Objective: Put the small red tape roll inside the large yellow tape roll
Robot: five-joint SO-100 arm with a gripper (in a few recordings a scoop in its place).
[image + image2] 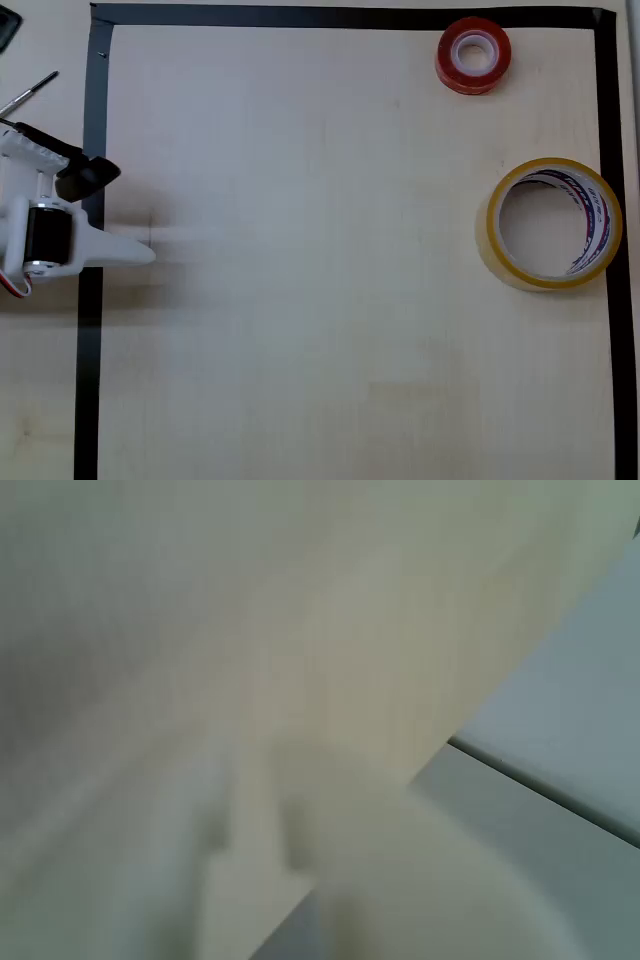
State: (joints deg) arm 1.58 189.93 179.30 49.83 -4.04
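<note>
In the overhead view the small red tape roll [473, 32] lies flat near the top right corner of the marked area, its white core facing up. The large yellow tape roll [497, 236] lies flat below it at the right edge, with bare table showing through its hole and its right side over the black border line. My gripper [125, 212] is far off at the left edge, over the left border line. Its white finger [125, 250] and black finger [92, 176] stand apart with nothing between them. The wrist view is a pale close blur.
A black tape border [95, 120] frames the light wooden table [320, 260]. A thin metal tool [30, 92] lies outside the border at the top left. The two rolls are about a roll's width apart.
</note>
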